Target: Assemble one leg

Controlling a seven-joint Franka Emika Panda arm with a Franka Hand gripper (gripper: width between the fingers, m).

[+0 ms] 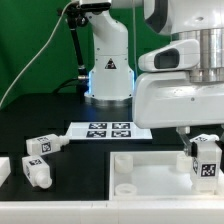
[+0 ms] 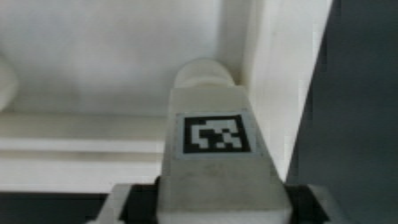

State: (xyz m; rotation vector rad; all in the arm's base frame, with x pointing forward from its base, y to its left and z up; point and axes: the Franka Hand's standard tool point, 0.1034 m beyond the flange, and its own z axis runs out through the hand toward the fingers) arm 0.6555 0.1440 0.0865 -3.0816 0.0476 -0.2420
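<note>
On the exterior view's left, one spare leg (image 1: 38, 146) lies loose on the black table (image 1: 18, 118); a second spare leg (image 1: 36, 172) lies just in front of it, and neither is joined to anything. Near the middle the marker board (image 1: 105, 128) lies flat. In front of it sits the white tabletop (image 1: 150, 182), with no post standing in it that I can see.

On the exterior view's right, the claw (image 1: 204, 146) is clamped on the leg (image 1: 207, 164), holding it upright over the tabletop's corner on that side. The wrist view shows the claw (image 2: 217, 205) with a finger (image 2: 134, 205) pressed to each flank of the leg (image 2: 217, 100); the leg's tip points at the tabletop (image 2: 89, 120).

By my judgement the pick-up and carry are done; seating the leg in a corner hole and twisting it tight are left. The hole is hidden, so I cannot tell whether the tip has entered it.
</note>
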